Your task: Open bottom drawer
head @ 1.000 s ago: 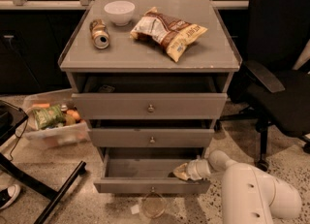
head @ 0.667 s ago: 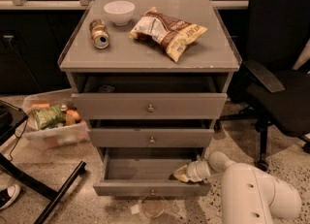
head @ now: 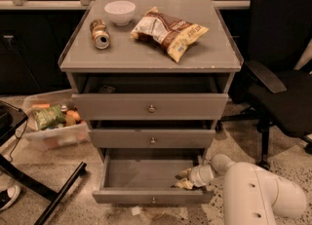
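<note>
Left of the cabinet [head: 146, 56] a bin [head: 53, 124] of food sits on the floor. On the cabinet's top lie a can [head: 100, 33], a bowl [head: 120, 12] and a chip bag [head: 168, 29]. The bottom drawer [head: 139, 173], lowest in the cabinet, is pulled well out, grey inside. The gripper [head: 186, 179] is inside that drawer's right end, by the front; it is wide open. A chair [head: 280, 78] stands right of the cabinet.
</note>
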`<action>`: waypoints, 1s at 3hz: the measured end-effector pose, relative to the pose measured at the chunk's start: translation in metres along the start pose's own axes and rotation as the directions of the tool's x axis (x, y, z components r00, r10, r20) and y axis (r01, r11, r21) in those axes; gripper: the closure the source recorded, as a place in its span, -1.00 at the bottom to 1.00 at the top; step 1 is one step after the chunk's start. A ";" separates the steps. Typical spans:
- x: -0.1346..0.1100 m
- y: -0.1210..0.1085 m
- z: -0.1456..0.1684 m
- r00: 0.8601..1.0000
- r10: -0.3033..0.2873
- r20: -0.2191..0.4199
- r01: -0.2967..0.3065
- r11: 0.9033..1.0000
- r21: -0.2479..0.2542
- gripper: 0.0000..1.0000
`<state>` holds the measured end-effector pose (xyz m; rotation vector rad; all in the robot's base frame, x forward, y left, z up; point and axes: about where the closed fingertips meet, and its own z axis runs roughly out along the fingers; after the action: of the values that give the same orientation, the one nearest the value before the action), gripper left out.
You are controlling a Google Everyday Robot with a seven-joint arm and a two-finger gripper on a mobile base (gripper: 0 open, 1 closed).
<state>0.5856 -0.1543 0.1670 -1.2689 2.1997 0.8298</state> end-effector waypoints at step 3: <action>0.000 0.019 -0.004 1.000 -0.014 -0.021 0.013 0.999 -0.038 -1.00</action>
<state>0.5683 -0.1497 0.1751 -1.3154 2.1990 0.8605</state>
